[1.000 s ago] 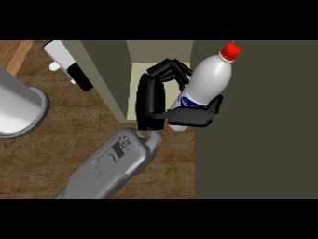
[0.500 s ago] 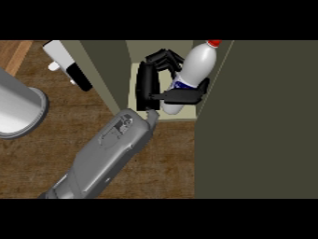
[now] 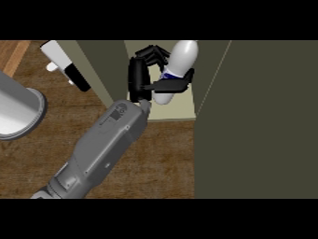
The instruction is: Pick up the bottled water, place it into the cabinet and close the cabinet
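We see the left hand [image 3: 139,77] reaching into the open cabinet [image 3: 100,65], its fingers [image 3: 151,53] and thumb curled round the bottled water [image 3: 182,58]. The white bottle with its blue label stands inside the opening, above the pale shelf [image 3: 178,113]; we cannot tell whether its base touches it. Its cap is cut off at the top edge. A wide olive door panel [image 3: 265,121] fills the right side. A large pale cylinder [image 3: 10,107] sits over the wooden counter [image 3: 161,154] at left.
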{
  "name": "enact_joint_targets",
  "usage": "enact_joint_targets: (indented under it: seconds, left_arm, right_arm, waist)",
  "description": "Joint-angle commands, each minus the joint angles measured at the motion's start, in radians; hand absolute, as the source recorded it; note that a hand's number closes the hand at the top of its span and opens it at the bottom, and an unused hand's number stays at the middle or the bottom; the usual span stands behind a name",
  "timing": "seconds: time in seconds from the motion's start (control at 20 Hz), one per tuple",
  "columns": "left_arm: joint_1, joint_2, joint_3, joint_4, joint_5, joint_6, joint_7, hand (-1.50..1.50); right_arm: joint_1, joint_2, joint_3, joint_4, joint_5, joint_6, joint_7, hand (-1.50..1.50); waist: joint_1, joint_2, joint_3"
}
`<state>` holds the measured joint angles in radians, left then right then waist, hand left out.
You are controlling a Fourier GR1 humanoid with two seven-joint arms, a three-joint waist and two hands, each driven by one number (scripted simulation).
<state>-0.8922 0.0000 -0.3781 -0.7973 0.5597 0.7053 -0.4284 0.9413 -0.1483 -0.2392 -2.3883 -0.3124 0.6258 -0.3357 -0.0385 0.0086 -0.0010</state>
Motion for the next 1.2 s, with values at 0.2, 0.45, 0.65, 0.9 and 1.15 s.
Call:
enact_joint_targets:
  seconds: [0.2,0.45,0.65,0.9,1.15]
  left_arm:
    - [-0.126,0.022,0.057,0.257,0.002,-0.053,-0.081,1.50]
    - [-0.196,0.000,0.011,0.398,-0.059,-0.024,-0.072,-1.50]
    - [-0.230,0.004,0.039,0.506,-0.081,-0.071,-0.118,-1.50]
    - [-0.262,0.000,0.066,0.543,-0.051,-0.042,-0.125,-1.50]
    - [-0.301,0.015,0.120,0.533,-0.037,-0.131,-0.146,-1.50]
  right_arm:
    - [0.010,-0.021,-0.044,-0.075,-0.133,0.017,0.029,-1.50]
    - [0.025,0.000,0.003,-0.107,-0.114,0.011,0.050,-1.50]
    - [-0.019,0.013,0.020,-0.075,-0.073,0.008,0.032,-1.50]
    - [-0.046,0.002,0.007,-0.064,-0.090,-0.003,0.051,-1.50]
    - [-0.011,-0.035,-0.046,-0.113,-0.156,-0.001,0.076,-1.50]
  waist:
    - [-0.005,0.002,0.000]
    - [-0.015,0.006,0.000]
    - [-0.019,0.010,0.000]
    - [-0.030,0.012,0.000]
    - [-0.010,0.006,-0.001]
